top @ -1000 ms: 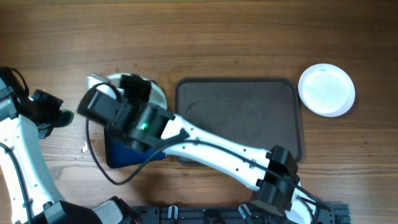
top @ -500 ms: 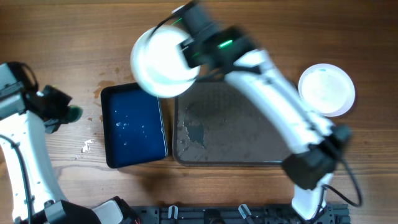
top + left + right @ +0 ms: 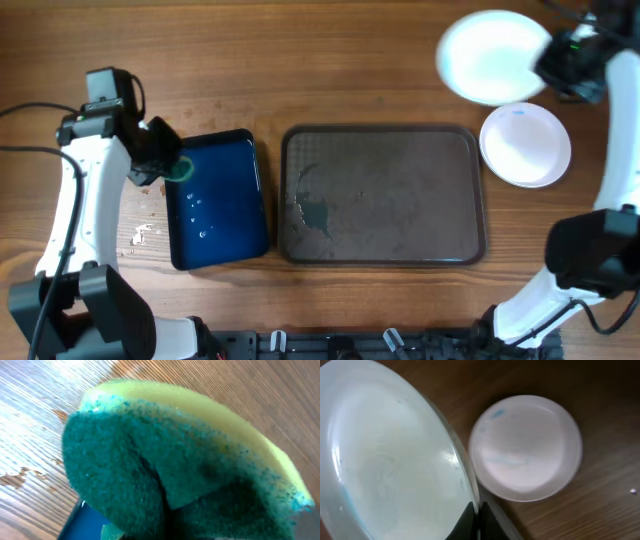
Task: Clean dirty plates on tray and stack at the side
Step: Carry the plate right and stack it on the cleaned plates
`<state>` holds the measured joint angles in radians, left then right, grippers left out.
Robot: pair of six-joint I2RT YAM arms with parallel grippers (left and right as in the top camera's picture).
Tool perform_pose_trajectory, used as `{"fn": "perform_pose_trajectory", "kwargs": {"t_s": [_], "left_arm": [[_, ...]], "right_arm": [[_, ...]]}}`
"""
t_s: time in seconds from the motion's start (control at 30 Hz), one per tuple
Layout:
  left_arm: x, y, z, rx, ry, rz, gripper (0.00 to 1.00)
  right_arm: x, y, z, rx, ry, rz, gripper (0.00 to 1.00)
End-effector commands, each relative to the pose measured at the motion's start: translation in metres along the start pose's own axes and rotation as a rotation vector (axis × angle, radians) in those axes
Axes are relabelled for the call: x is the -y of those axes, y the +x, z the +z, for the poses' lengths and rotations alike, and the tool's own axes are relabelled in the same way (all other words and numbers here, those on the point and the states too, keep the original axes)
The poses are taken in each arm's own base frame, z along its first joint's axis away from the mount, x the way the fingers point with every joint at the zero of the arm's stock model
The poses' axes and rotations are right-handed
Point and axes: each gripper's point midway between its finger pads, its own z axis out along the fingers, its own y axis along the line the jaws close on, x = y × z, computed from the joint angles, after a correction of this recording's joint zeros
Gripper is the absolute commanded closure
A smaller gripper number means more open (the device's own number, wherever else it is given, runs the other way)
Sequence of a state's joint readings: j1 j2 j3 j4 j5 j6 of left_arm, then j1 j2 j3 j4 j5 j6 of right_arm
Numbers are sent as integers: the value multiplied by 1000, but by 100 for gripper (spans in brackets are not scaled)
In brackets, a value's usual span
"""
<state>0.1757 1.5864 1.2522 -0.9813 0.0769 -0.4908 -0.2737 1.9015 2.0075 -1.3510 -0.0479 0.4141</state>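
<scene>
My right gripper (image 3: 476, 517) is shut on the rim of a white plate (image 3: 490, 56), held in the air at the far right above the table; the plate fills the left of the right wrist view (image 3: 390, 460). Another white plate (image 3: 526, 144) with a small blue smear lies on the table right of the dark grey-brown tray (image 3: 400, 195) and also shows in the right wrist view (image 3: 526, 447). The tray holds no plates, only a wet smear. My left gripper (image 3: 172, 168) is shut on a green and yellow sponge (image 3: 170, 460) over the blue tray's far left corner.
A glossy dark blue tray (image 3: 222, 205) with water drops lies left of the big tray. Small splashes of water lie on the wood left of it. The arms' base rail (image 3: 380, 345) runs along the near edge.
My right arm has swung the plate from the left side, over the big tray, to the far right above the lying plate. My left gripper with the sponge has moved right to the blue tray.
</scene>
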Motion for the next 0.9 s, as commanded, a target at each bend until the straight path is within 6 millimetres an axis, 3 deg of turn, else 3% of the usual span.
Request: {"fn": "perform_pose_trajectory", "kwargs": {"t_s": [0.0, 0.1, 0.3, 0.5, 0.6, 0.63, 0.7, 0.87], "left_arm": [[8, 0, 1, -2, 14, 30, 96], [8, 0, 1, -2, 13, 29, 96], [8, 1, 1, -6, 11, 29, 96], [7, 2, 1, -8, 10, 29, 96], [7, 2, 1, -8, 10, 29, 96], [7, 2, 1, -8, 10, 29, 96], [7, 2, 1, -8, 10, 29, 96], [7, 2, 1, -8, 10, 29, 96]], "right_arm": [[71, 11, 31, -82, 117, 174, 96], [113, 31, 64, -157, 154, 279, 95], [152, 62, 108, -221, 168, 371, 96], [152, 65, 124, -205, 145, 367, 96], [145, 61, 126, -197, 102, 347, 66], [142, 60, 126, -195, 86, 343, 64], [135, 57, 128, -186, 55, 315, 64], [116, 52, 131, -161, 34, 264, 78]]}}
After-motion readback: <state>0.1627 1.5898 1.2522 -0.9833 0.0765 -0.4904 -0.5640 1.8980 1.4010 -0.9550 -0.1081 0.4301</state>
